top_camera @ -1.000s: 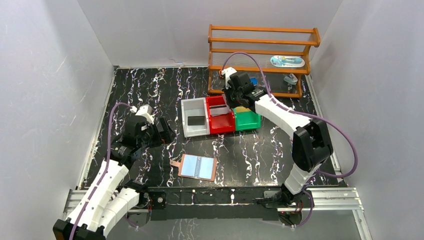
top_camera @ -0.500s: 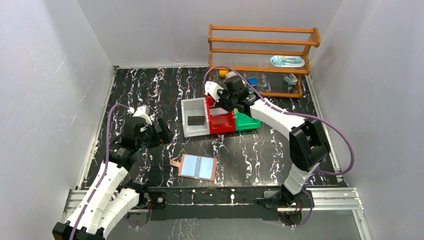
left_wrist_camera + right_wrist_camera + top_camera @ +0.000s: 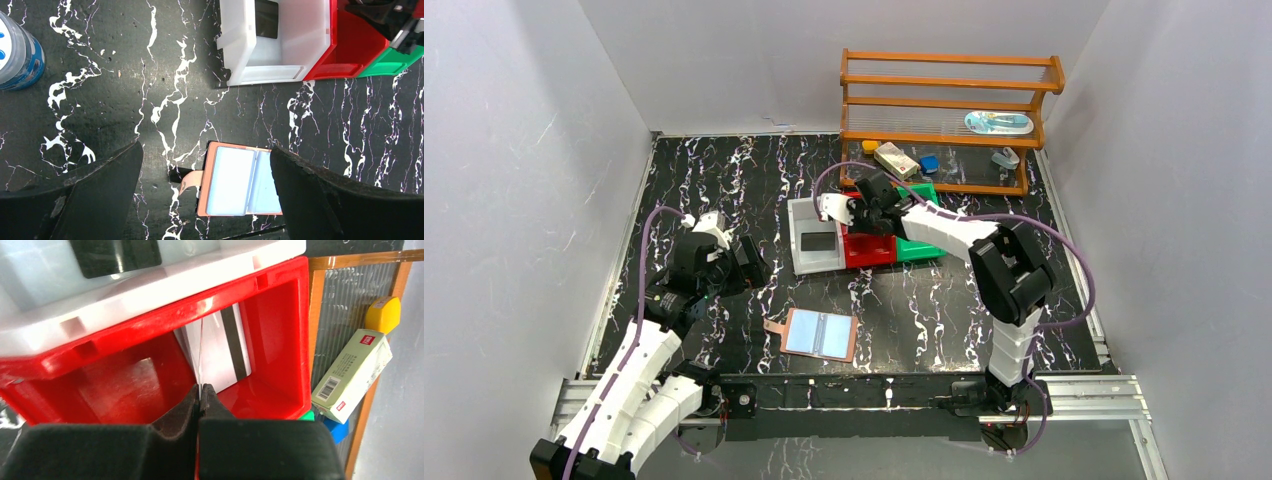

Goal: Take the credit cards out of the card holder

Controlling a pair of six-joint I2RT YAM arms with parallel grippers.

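The left gripper [image 3: 746, 262] hangs low over the table with its jaws spread as wide as they go, and it holds nothing. It waits at about 10 o'clock from the card holder [image 3: 821, 334], most likely so it is ready to hold the holder down or reach for it.

The card holder lies flat and open at about 6 o'clock on the table, near the arm bases, with its light blue inside facing up. Lying open like this makes the pockets easy to reach. The pictures do not show whether any card is left inside.

At about 12 o'clock from the holder stand three small bins in a row. The white bin [image 3: 799, 215] has a dark flat thing [image 3: 817, 241] in it. Next is the red bin [image 3: 280, 340]. The right gripper [image 3: 201, 390] hovers just over it, squeezed tight on a thin card [image 3: 200, 350] that stands on its edge. The card points down into the bin, so it looks ready to be dropped in. A striped card [image 3: 222, 355], pale with a black band, already leans inside the red bin.

The green bin [image 3: 921, 245] sits at 3 o'clock of the red one.
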